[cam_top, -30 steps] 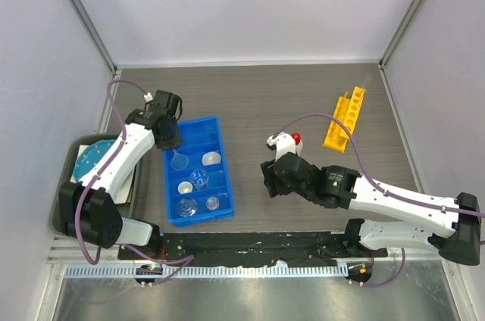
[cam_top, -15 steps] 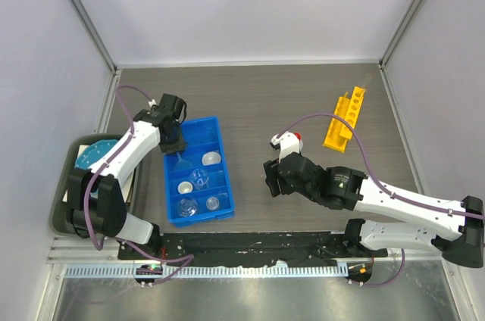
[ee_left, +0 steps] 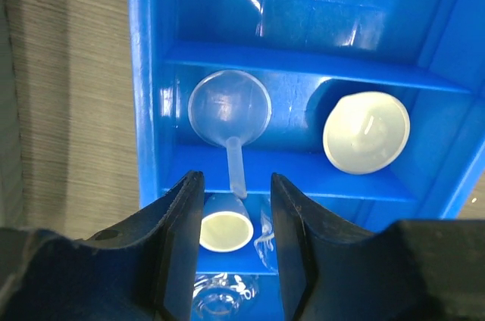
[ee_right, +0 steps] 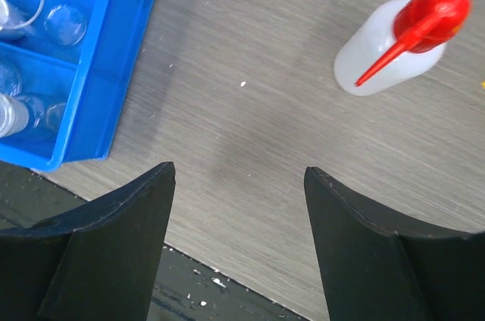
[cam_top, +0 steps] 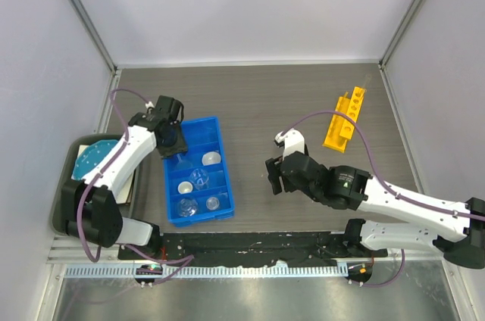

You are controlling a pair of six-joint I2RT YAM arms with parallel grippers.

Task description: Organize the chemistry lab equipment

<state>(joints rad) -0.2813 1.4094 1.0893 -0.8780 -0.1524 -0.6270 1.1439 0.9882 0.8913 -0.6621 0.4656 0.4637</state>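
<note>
Our right gripper, fingers apart, hung nearest the squeeze bottle, upright ahead and to its right; our left gripper, also apart, hung over the funnel.

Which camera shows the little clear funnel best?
Left wrist view: the funnel lies large and sharp in the blue tray. From the top it is tiny and faint; the right wrist view misses it.

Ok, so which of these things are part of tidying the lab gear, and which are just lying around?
Part of the job: funnel, white dish, glass beakers, red-capped squeeze bottle, yellow rack, blue tray.
Just lying about: teal dotted plate, dark tray holding it.
</note>
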